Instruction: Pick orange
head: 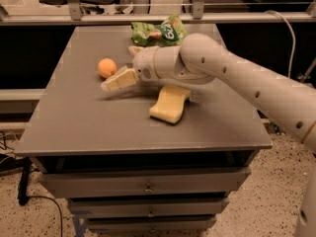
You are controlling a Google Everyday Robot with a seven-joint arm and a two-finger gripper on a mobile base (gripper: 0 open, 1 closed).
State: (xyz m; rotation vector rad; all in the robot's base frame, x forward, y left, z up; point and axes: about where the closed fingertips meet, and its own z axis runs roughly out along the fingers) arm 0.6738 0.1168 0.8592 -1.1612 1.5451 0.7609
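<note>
The orange (106, 67) is a small round fruit on the left middle of the grey table top (89, 117). My gripper (119, 69) hangs low over the table just right of the orange, pointing left toward it. It is open and empty. One pale finger (118, 80) reaches to just below and beside the orange, and the other finger (134, 50) shows behind, near the bag. The white arm comes in from the right.
A pale yellow wavy-edged sponge (169, 105) lies under my wrist, right of centre. A green snack bag (158, 32) lies at the table's back edge. Drawers sit below the top, and a metal rail runs behind the table.
</note>
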